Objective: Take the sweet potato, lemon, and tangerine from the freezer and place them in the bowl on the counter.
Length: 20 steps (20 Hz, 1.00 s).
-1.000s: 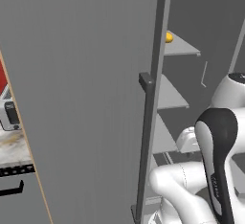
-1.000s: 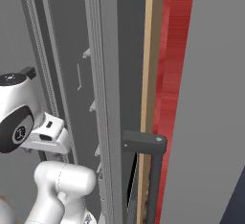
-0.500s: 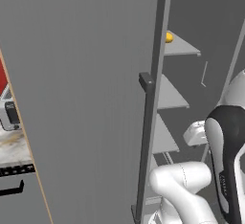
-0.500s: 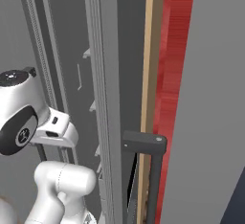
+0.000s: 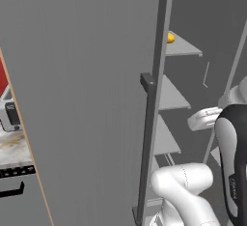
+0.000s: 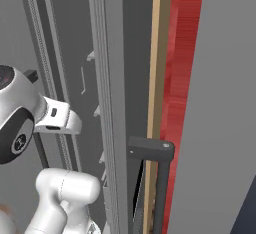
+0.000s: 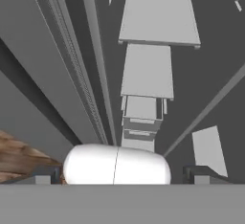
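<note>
The freezer (image 5: pixel 87 99) stands with its grey door swung open and the bar handle (image 5: pixel 146 143) facing me. On its top shelf (image 5: pixel 181 49) a small yellow-orange fruit (image 5: pixel 170 37) peeks past the door edge; I cannot tell whether it is the lemon or the tangerine. The sweet potato and the bowl are out of view. My white hand (image 5: pixel 206 118) hangs in front of the freezer by the middle shelves. In the hand view my gripper (image 7: pixel 122 176) is open, nothing between its fingertips (image 7: pixel 48 175), and it looks down the stack of bare grey shelves (image 7: pixel 147 70).
A strip of the marble counter (image 5: pixel 13 148) with a toaster (image 5: pixel 9 116) shows left of the door, above a grey oven front (image 5: pixel 14 196). On the right, a tan panel edge (image 6: pixel 156 103) and a red wall (image 6: pixel 182 93) stand close behind the door.
The arm's dark elbow link has moved to the right in the left base view, and the hand has risen slightly. The gripper has stayed open.
</note>
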{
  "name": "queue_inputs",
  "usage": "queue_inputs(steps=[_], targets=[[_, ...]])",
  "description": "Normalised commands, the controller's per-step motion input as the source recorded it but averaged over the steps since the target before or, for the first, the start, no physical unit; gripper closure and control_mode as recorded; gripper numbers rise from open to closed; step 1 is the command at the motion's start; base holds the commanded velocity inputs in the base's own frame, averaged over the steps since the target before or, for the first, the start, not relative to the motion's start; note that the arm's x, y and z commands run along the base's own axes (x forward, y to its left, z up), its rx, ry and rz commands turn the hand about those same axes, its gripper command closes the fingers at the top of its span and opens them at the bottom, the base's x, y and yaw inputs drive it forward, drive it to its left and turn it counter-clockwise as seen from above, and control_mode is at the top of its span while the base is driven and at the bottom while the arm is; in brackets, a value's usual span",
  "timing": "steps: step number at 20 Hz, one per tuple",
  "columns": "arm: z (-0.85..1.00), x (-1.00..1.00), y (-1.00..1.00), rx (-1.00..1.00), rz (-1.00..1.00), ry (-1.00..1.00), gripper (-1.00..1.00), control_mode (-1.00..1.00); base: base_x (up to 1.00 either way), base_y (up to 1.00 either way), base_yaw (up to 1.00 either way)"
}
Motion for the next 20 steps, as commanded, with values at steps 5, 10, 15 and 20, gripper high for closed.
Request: queue_inputs(steps=[5,10,15,20], targets=[[0.51,0.39,-0.1,0.0,0.05,-0.09,-1.0,-1.0,0.0,0.0,0.0],[0.37,0.48,-0.19,0.02,0.0,-0.06,-1.0,-1.0,0.0,0.0,0.0],[0.17,0.68,-0.03,0.01,0.0,-0.04,-1.0,-1.0,0.0,0.0,0.0],[0.09,0.63,-0.01,0.0,0.0,-0.04,-1.0,-1.0,0.0,0.0,0.0]])
